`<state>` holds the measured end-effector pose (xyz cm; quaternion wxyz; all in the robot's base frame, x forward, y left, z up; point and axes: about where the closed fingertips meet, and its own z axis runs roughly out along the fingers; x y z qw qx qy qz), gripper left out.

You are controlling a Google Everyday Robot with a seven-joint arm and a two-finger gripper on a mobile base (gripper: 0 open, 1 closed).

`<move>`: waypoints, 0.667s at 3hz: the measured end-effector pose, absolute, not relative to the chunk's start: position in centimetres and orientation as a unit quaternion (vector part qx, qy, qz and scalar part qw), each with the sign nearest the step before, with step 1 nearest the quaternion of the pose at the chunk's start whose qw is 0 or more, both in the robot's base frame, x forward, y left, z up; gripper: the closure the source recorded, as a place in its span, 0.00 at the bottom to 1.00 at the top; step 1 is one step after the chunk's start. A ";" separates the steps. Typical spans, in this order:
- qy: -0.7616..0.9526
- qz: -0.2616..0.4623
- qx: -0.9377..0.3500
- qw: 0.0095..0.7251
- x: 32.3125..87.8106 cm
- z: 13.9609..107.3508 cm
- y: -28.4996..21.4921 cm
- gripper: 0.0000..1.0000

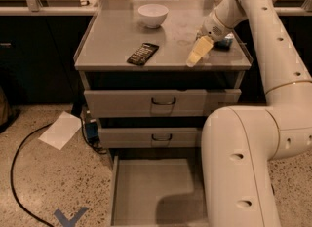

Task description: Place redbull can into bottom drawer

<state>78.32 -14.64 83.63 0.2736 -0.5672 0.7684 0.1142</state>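
Note:
The redbull can (225, 41) lies on the cabinet top near its right edge, partly hidden behind my wrist. My gripper (198, 52) hangs low over the cabinet top near the front right, just left of and in front of the can, not around it. The bottom drawer (146, 192) is pulled out at floor level, its flat grey floor bare, and my arm's big white link covers its right side.
A white bowl (152, 15) stands at the back middle of the top. A flat black packet (143, 53) lies near the front middle. The two upper drawers (163, 102) are closed. White paper (61, 129), a black cable (17, 172) and a blue tape mark (70, 217) are on the floor to the left.

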 end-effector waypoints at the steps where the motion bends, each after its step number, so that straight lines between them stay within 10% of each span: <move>1: 0.779 0.082 -0.559 0.272 79.4 83.8 -15.4 0.00; 2: 0.785 0.069 -0.551 0.276 79.5 84.8 -16.0 0.00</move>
